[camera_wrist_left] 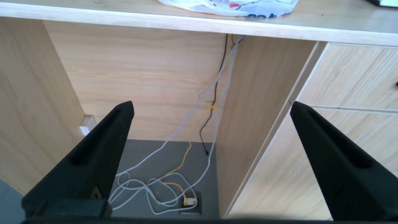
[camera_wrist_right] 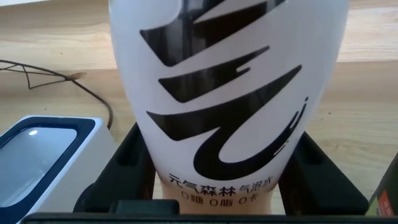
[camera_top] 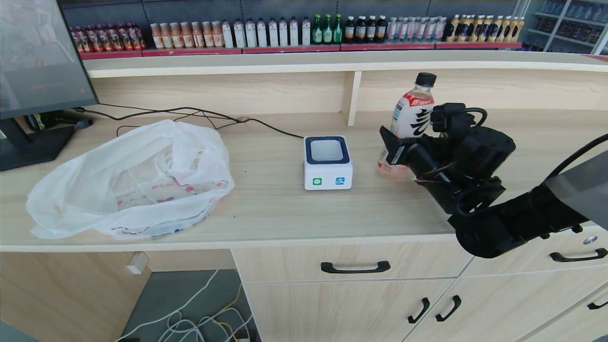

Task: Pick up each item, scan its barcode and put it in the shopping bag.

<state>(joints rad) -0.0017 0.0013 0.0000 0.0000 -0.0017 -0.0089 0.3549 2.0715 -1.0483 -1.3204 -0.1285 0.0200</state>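
While upright on counter | bottle | clasped low by right end effector

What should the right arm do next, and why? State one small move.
Probably lift the black-capped clear plastic drink bottle straight up: the right claw looks closed around its lower half, yet its base rests on the pale wooden counter. The white box scanner waits beside it.

Monitor, shelf btls, cables
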